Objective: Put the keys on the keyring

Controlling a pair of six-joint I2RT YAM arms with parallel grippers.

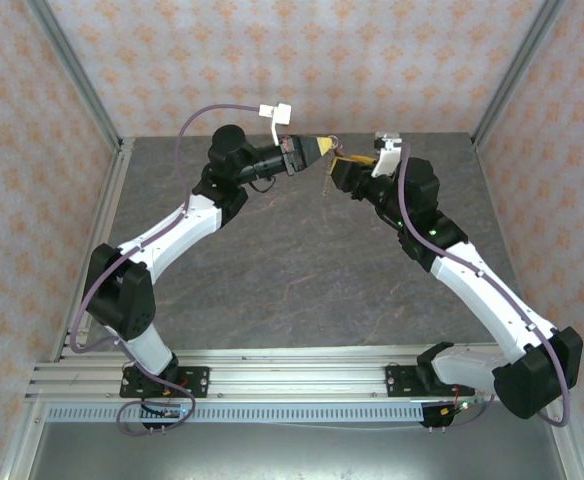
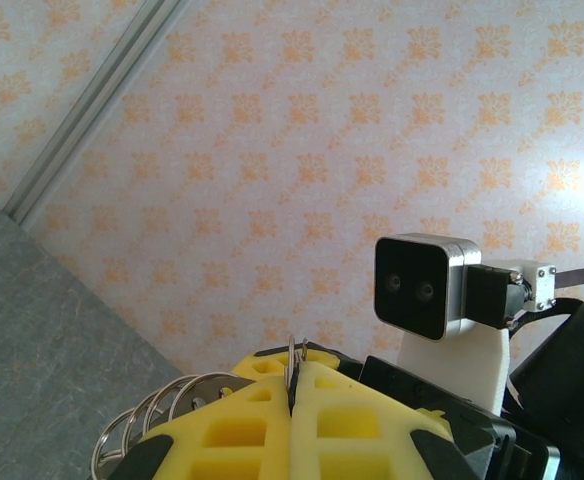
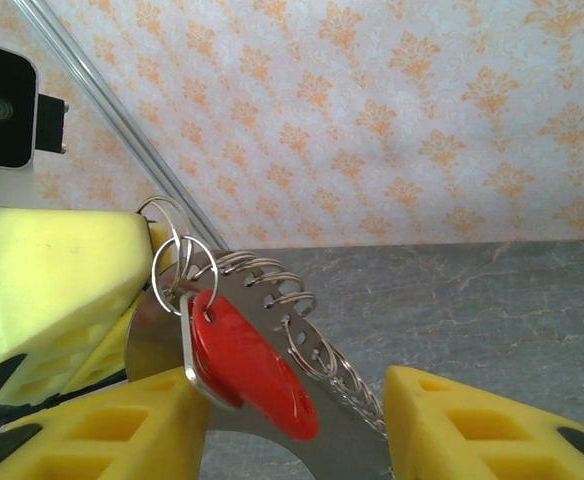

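Left gripper (image 2: 293,385) is clamped tight on a thin wire edge of the keyring (image 3: 272,300), held in the air over the middle of the far edge of the tabletop (image 1: 302,260). Right gripper (image 3: 290,400) jaws are roughly half apart straddling the loop, with the red key (image 3: 247,368) against one finger; I can't tell if they pinch anything. Threading step, I'd say: next I need to feed the key's small ring fully on without twisting the loop free.

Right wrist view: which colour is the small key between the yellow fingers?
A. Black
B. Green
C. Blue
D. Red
D: the key, sitting between the fingers of the right gripper, is bright red.
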